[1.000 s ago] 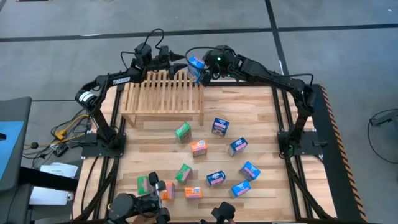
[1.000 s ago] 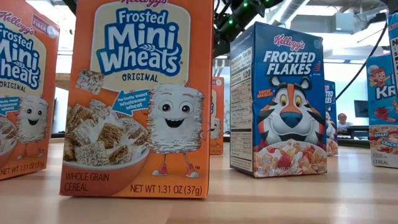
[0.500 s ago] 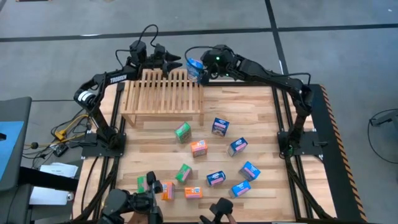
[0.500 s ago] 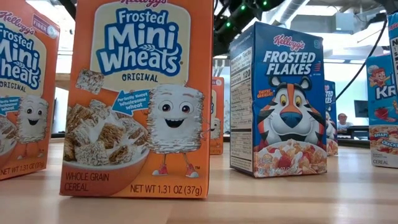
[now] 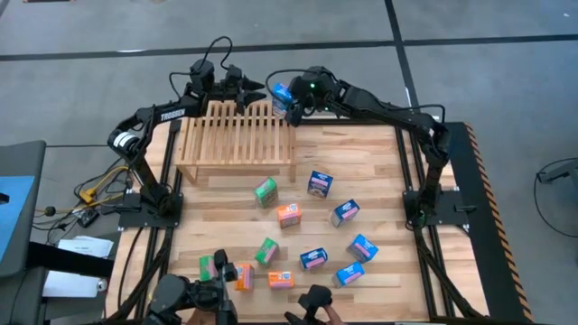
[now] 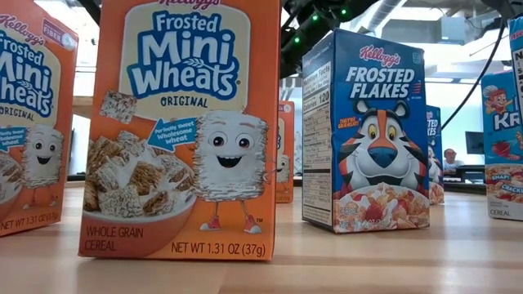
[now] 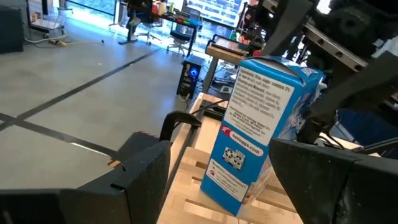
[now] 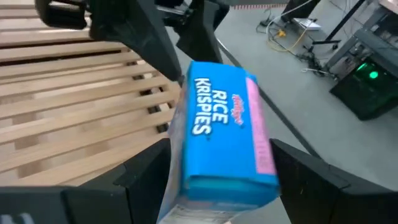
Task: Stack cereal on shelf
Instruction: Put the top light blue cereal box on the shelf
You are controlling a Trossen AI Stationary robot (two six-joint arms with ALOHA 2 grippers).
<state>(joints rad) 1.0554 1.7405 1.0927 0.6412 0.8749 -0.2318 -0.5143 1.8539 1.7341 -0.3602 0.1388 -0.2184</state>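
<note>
A blue Rice Krispies cereal box hangs tilted over the far right corner of the light-wood shelf, and my right gripper is shut on it. In the left wrist view the box has its lower end close to the slats; I cannot tell whether it touches them. My left gripper is open at the shelf's far edge. It points level at the box, and its fingers stay short of it. My right gripper pinches the box by its broad front and back, printed top end up, close to the end nearest the wrist. The fingers come from the table's right side, slanting down. The box sits tilted in the hold above the shelf's corner.
Several more cereal boxes lie scattered on the plank tabletop, among them green, orange and blue. An orange Mini Wheats box and a blue Frosted Flakes box stand upright close to the low camera. The shelf's slats are bare.
My right gripper has sunk a little toward the shelf's far right corner with the blue box and has rolled slightly. My left gripper has rolled about its own line, stays open, and has drawn a touch back from the box.
</note>
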